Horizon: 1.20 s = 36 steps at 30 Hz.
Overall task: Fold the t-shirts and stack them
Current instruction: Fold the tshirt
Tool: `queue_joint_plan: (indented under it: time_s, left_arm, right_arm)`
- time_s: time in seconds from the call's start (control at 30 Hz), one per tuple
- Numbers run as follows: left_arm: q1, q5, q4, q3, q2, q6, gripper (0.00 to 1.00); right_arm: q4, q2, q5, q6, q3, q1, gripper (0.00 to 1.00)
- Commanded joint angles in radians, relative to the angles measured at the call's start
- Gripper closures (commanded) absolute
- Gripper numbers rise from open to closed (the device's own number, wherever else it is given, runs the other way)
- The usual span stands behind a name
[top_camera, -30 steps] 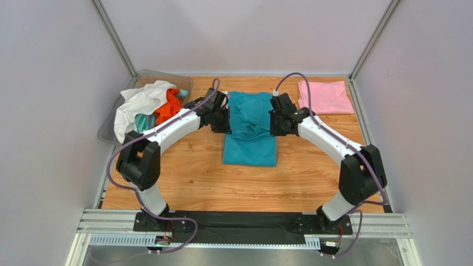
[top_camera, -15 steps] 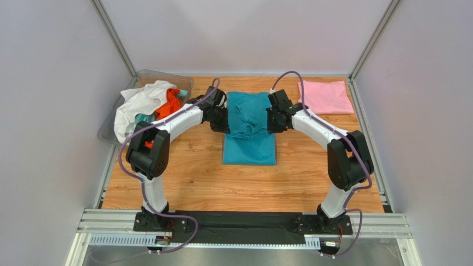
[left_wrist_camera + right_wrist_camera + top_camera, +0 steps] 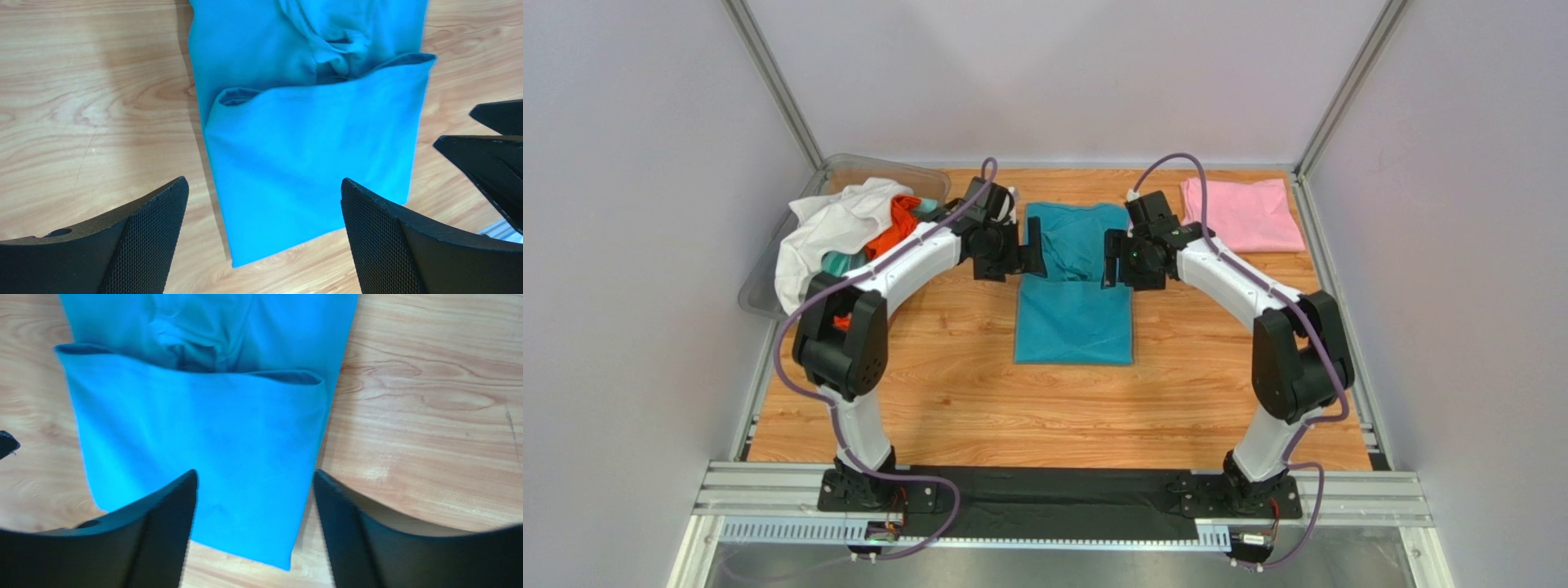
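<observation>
Flanking the teal t-shirt (image 3: 1075, 321), the left claw (image 3: 1028, 249) gapes wide and the right claw (image 3: 1114, 257) stands open too, both holding nothing. It lies part-folded mid-bench (image 3: 1014, 404); the pink t-shirt (image 3: 1241, 214) rests far right, other t-shirts (image 3: 844, 227) heaped in the bin (image 3: 762, 294)

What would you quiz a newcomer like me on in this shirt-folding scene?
1. True or false: the left gripper and right gripper are clamped on the teal shirt.
2. The pink shirt lies: A) in a bin, B) folded at the table's far right, C) on the teal shirt.
3. What holds the heap of unfolded shirts?
Key: 1 false, both open above it; 2 B; 3 the clear bin.
</observation>
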Motion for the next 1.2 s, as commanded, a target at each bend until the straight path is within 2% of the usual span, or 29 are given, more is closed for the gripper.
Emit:
queue_joint_plan:
  time_s: [0.0, 0.03, 0.07, 0.23, 0.27, 0.33, 0.43, 0.57, 0.7, 0.8, 0.83, 0.93, 1.1, 1.17]
  left_arm:
    - [0.002, 0.002, 0.007, -0.084, -0.174, -0.013, 0.0]
    - [0.002, 0.003, 0.019, -0.116, -0.237, -0.02, 0.0]
    - [0.0, 0.006, 0.033, -0.153, -0.271, -0.028, 0.0]
    - [-0.008, 0.042, 0.106, -0.435, -0.48, -0.094, 0.0]
    - [-0.014, 0.043, 0.117, -0.475, -0.504, -0.102, 0.0]
    - [-0.021, 0.051, 0.154, -0.577, -0.564, -0.12, 0.0]
    - [-0.034, 0.077, 0.233, -0.694, -0.589, -0.157, 0.0]
    - [-0.038, 0.097, 0.274, -0.719, -0.545, -0.162, 0.02]
    - [-0.04, 0.121, 0.298, -0.716, -0.465, -0.163, 0.19]
    - [-0.041, 0.138, 0.33, -0.707, -0.397, -0.171, 0.28]
    - [-0.041, 0.138, 0.33, -0.699, -0.383, -0.171, 0.35]
    - [-0.047, 0.14, 0.332, -0.687, -0.34, -0.169, 0.44]
    - [-0.055, 0.134, 0.349, -0.672, -0.269, -0.171, 0.51]
    - [-0.055, 0.124, 0.352, -0.659, -0.242, -0.172, 0.57]
  right_arm:
    - [0.005, -0.148, -0.065, 0.019, -0.041, 0.007, 0.26]
    - [0.003, -0.17, -0.066, 0.026, -0.079, 0.019, 0.19]
    - [0.005, -0.192, -0.068, 0.032, -0.099, 0.026, 0.0]
    - [0.045, -0.391, -0.08, 0.115, -0.272, 0.06, 0.0]
    - [0.062, -0.425, -0.088, 0.146, -0.348, 0.06, 0.0]
    - [0.142, -0.529, -0.083, 0.173, -0.43, 0.06, 0.0]
    - [0.27, -0.61, -0.106, 0.248, -0.617, 0.059, 0.0]
    - [0.299, -0.586, -0.155, 0.25, -0.659, 0.059, 0.0]
    - [0.306, -0.566, -0.14, 0.256, -0.665, 0.057, 0.01]
    - [0.306, -0.557, -0.129, 0.256, -0.667, 0.059, 0.02]
    - [0.304, -0.555, -0.125, 0.255, -0.667, 0.057, 0.02]
    - [0.298, -0.549, -0.105, 0.258, -0.673, 0.059, 0.03]
    - [0.3, -0.534, -0.106, 0.256, -0.674, 0.057, 0.03]
    - [0.303, -0.528, -0.109, 0.255, -0.676, 0.057, 0.03]
